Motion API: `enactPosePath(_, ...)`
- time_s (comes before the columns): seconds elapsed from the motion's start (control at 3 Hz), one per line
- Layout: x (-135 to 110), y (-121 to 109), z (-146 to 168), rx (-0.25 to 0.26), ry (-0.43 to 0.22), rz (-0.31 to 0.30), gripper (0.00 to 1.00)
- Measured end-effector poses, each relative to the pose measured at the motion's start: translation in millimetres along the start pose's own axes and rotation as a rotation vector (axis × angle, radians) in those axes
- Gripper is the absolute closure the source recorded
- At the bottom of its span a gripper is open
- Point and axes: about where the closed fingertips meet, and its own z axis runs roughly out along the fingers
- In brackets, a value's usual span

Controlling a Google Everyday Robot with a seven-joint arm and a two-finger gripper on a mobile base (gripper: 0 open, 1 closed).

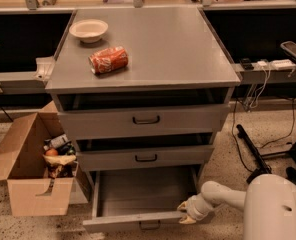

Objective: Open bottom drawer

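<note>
So the grey cabinet [103,119] fills most of the shot. Its counter [178,54] carries a bowl [89,30] and a red can [108,60] lying on its side. The robot's white body [278,209] sits bottom right, and its arm [223,194] reaches left toward the cabinet's base. An open cardboard box [30,164] of junk stands on the floor just beside the cabinet's left side.

The bottom drawer [143,191] is at floor level and already slid well out, with its bare inside showing. I'd call the job basically done.

The claw [187,214] is at the right end of that drawer's front panel, not on the little handle [149,226] in the middle. It's partly closed and still closing, and it's actually touching the panel.

What could go wrong:
- A push or pull that far off-centre could twist the drawer on its rails and jam it.
- Hauling it further could drag it right off the rails, or into the robot itself.

The frame's bottom edge is just below the handle and panel. The box contents are just a jumble to me.
</note>
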Motion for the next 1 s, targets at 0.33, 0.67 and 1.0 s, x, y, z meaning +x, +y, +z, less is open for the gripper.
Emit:
enactPosePath(0.33, -0.8, 21.6, -1.4, 0.005, -0.039, -0.004, 0.96)
enactPosePath(0.67, -0.3, 21.7, -1.9, 0.005, -0.039, -0.004, 1.00)
enactPosePath(1.0, -0.3, 21.7, -1.9, 0.005, -0.039, -0.004, 0.82)
